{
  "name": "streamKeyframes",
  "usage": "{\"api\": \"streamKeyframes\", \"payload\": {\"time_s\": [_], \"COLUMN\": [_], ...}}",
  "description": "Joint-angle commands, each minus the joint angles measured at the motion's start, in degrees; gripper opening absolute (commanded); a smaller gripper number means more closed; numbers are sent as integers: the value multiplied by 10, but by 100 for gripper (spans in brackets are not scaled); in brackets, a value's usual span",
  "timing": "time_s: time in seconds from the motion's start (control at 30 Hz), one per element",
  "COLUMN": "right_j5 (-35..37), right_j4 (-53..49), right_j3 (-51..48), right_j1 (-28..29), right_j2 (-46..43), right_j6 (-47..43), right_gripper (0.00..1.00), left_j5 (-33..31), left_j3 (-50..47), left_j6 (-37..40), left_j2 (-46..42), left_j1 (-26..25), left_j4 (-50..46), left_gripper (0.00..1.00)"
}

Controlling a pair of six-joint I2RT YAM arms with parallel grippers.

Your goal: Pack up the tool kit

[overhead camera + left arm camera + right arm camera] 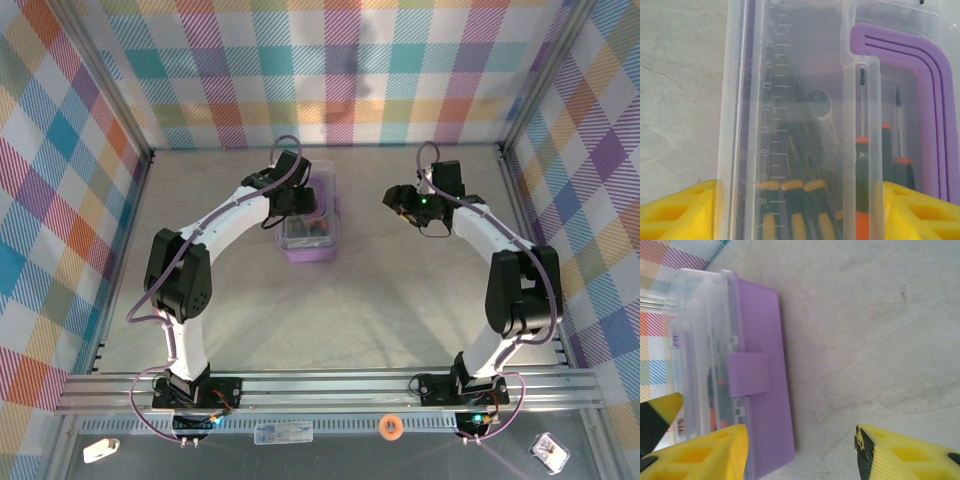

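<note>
Several thin screwdrivers with orange-and-black handles lie inside the small lilac plastic case, its clear lid down, far-centre on the desk. The left gripper has its jaws straddling the case, but whether they grip it cannot be told. The right gripper has its jaws wide and empty. Probably only latching remains.

a pale grey-beige tabletop, faintly creased and mottled, lies under soft, even light. cloth in a pastel plaid of teal, orange, purple and yellow lines the back wall, the left wall and the right wall. an aluminium post marks the far left corner, and a slotted aluminium rail runs along the near edge.
</note>
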Motion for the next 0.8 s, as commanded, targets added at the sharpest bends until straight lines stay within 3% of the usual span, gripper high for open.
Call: {"api": "streamKeyframes", "payload": {"time_s": [0.0,0.17,0.37,0.6,0.77], "right_j5": [-4,6,11,8,7], "right_j4": [-25,-49,-63,-69,-66], "right_j3": [-4,-8,-9,-9,-16], "right_j1": [-3,-5,-8,-8,-8], "right_j2": [-28,-56,-81,-93,-105], "right_j6": [-22,-36,-45,-48,-48], "right_gripper": [60,61,62,63,64], "left_j5": [168,155,153,166,171], "left_j3": [-43,-28,-8,12,36], "left_j6": [-5,44,61,37,18], "left_j2": [80,73,47,22,13], "left_j1": [-29,-28,-28,-28,-28], "left_j4": [-107,-116,-127,-126,-125], "left_gripper": [19,23,51,75,100]}}
